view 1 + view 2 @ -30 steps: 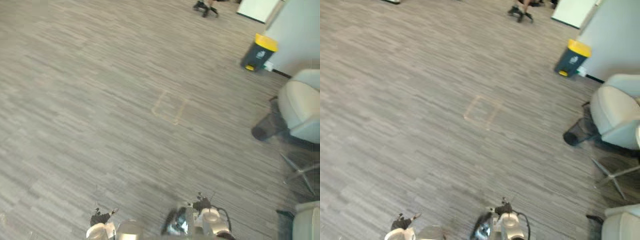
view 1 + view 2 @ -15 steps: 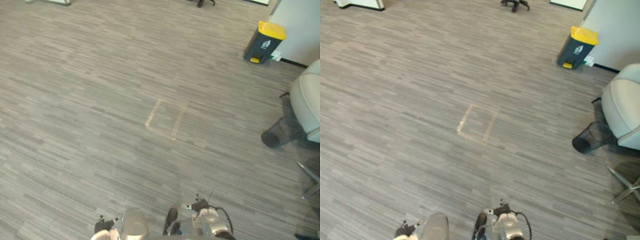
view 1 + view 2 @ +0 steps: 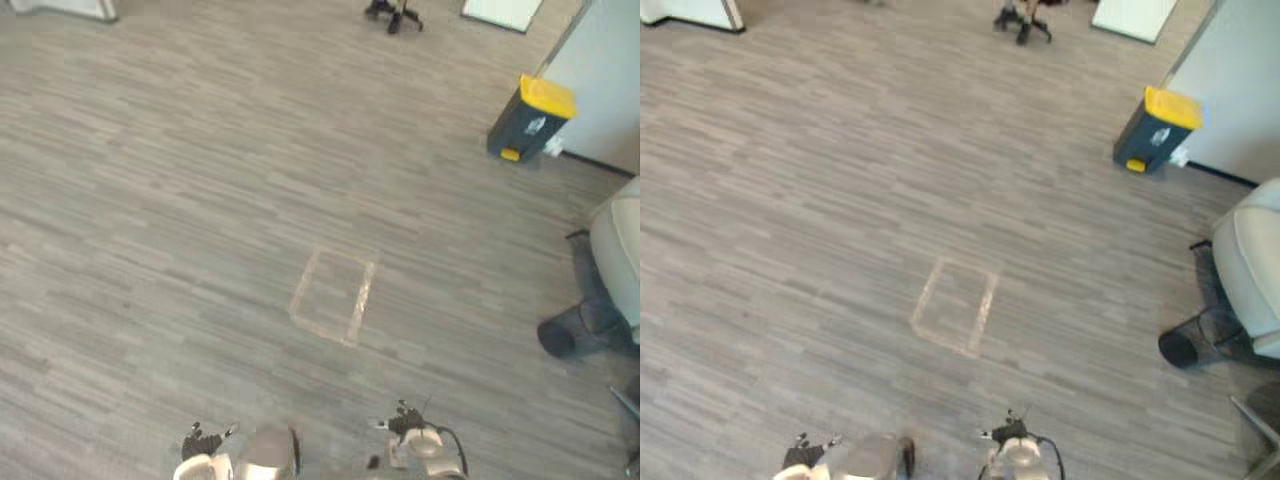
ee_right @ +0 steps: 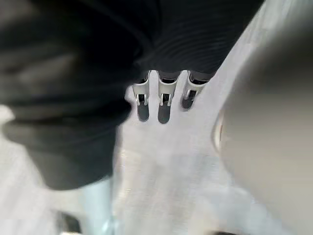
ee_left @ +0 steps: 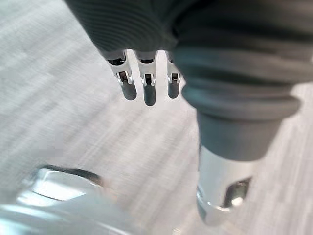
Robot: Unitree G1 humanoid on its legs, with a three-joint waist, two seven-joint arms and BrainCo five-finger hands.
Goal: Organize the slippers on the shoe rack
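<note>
Left hand point(image 5: 148, 92) and right hand point(image 4: 163, 106) hang empty, fingers straight, relaxed, guessing nothing to carry yet. Tape square point(image 3: 360, 300) just ahead, yellow-lid bin point(image 3: 527, 118) well beyond it, rightward.

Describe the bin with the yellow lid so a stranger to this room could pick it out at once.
Find the pale wall at the far right of the grey floor. At its foot stands a dark bin. Its bright yellow lid sets it apart from the black mesh wastebasket, which lies nearer, beside the pale chair.
</note>
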